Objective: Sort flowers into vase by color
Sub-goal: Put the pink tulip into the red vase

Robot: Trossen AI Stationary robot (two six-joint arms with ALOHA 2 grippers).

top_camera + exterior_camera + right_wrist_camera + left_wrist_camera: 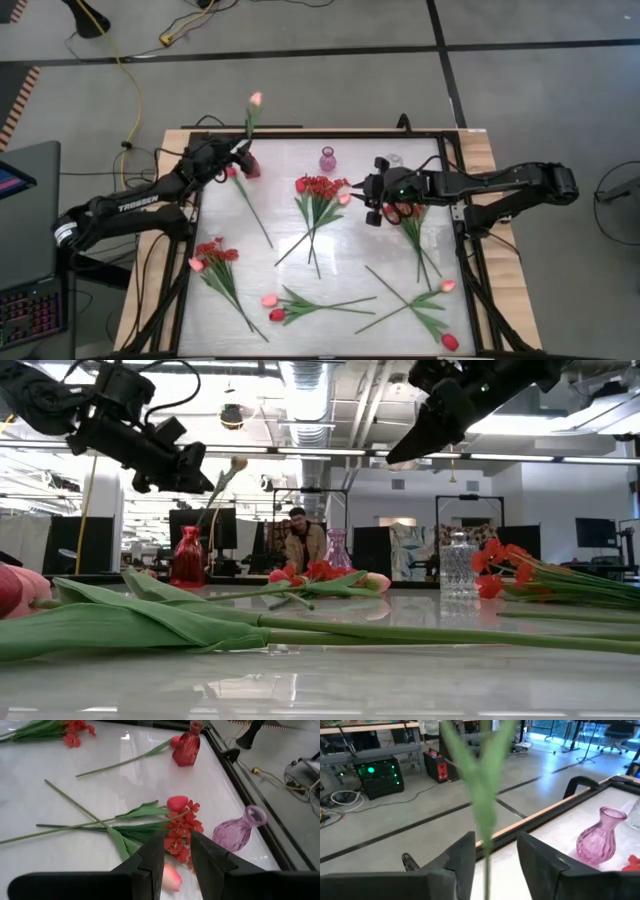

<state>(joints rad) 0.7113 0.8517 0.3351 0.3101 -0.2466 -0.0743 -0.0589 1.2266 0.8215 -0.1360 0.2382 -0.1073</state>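
I see a pink tulip [255,99] with its stem loose between the left gripper's open fingers, bloom sticking out past the table's far edge. In the left wrist view the green stem [485,827] runs straight up between the fingers [462,857]. The released flower stands in the red vase [250,166] at the far left of the table [350,200]. One flower [245,195] lies on the surface beside that vase, stem angled toward the middle.

The pink vase [328,158] stands at the far middle, and the clear vase [394,160] is just right of it.

The right gripper [374,203] hangs above the table between the middle bunch [318,190] of red blossoms and the right-hand bunch [410,215]. Its fingers [150,857] are apart with nothing between them. In the right wrist view the red blossoms [181,832] and a pink tulip head [170,876] lie directly below them, not touching as far as I can tell.

More on the table: a red and pink bunch [215,255] at the left, two tulips [275,307] at the near middle, and a crossed pair [447,315] at the near right.

A person [300,542] is in the room behind, seen in the low view.
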